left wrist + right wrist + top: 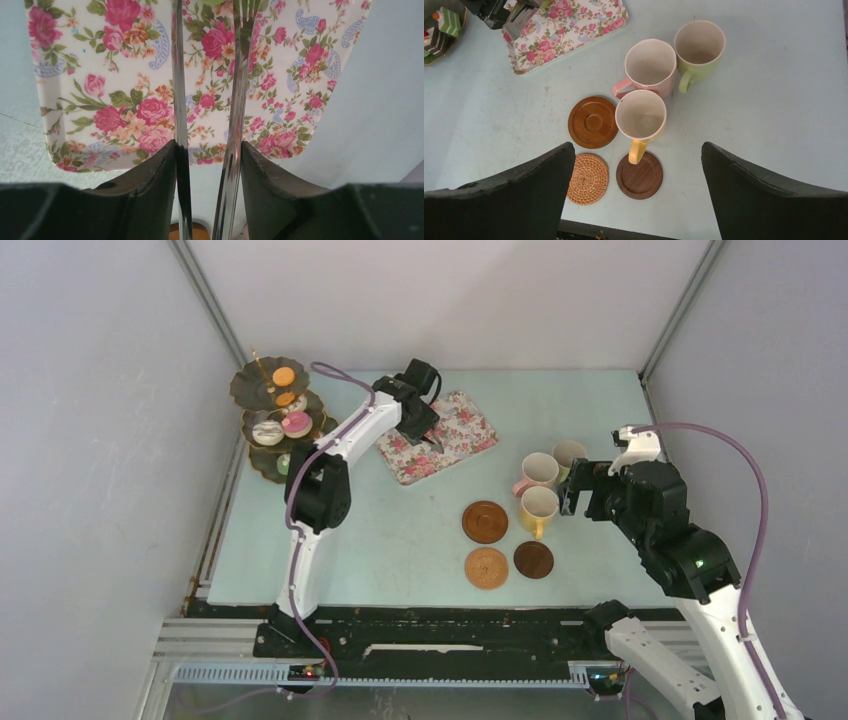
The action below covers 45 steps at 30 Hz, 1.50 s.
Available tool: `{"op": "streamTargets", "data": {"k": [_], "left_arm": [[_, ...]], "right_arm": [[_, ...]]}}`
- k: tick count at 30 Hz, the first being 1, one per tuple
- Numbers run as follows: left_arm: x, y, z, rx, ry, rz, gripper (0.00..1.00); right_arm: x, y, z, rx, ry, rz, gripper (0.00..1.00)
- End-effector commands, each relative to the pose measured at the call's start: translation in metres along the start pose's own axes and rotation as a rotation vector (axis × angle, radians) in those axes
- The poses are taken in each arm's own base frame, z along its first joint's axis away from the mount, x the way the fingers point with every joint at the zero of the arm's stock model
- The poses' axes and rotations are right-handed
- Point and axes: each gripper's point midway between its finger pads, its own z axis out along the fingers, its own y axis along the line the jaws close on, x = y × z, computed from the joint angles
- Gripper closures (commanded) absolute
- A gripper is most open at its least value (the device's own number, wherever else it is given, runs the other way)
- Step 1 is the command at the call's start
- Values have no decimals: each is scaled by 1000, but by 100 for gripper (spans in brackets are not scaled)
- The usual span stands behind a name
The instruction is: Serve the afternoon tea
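At the far left of the worktop (400,540) stands the dark scalloped three-tier stand (248,385). It carries an orange macaron (284,375) on the top tier, and a white toy cake (267,430) beside a pink toy cake (296,422) on the tier below.

Right of the stand, my left arm reaches over the flowered rectangular tray (125,75). My left fingers (150,180) are clamped on the long metal tongs (178,100), pressing the two blades from outside. The blades run out above the tray. Something green shows at their far end, but it is cut off by the frame edge and I cannot tell what it is.

Further right, three coasters lie on the worktop: a brown wooden coaster (593,122), a woven coaster (588,178) and a dark coaster (640,175). The yellow mug (640,114) stands just beyond the dark coaster, its handle pointing toward it. The pink mug (650,62) touches the yellow one, and the green mug (699,42) is just beside the pink one. All three are upright and empty.

My right fingers (524,185) are spread wide apart with nothing between them, hovering near the yellow mug.
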Motion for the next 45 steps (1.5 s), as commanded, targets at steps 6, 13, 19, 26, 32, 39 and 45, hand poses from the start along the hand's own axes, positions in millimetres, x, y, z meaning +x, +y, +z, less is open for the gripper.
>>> {"op": "streamTargets", "data": {"k": [6, 13, 19, 26, 32, 39, 45], "left_arm": [[-4, -7, -1, -5, -18, -58, 52], [-8, -12, -4, 14, -22, -64, 59], [-11, -19, -21, 55, -26, -71, 65], [-12, -21, -33, 88, -20, -66, 62], [-3, -9, -28, 86, 14, -89, 51], [2, -6, -26, 84, 39, -101, 46], [3, -6, -27, 83, 43, -117, 49]], "right_arm": [[-2, -2, -1, 6, -25, -26, 0], [-2, -1, 0, 6, -23, -29, 0], [-3, -1, 1, 4, -25, -28, 0], [-3, 2, 2, -7, -25, -25, 0], [-4, 2, 2, -10, -28, -20, 0], [-4, 4, 3, -14, -23, -21, 0], [-4, 4, 3, -15, -24, -18, 0]]}}
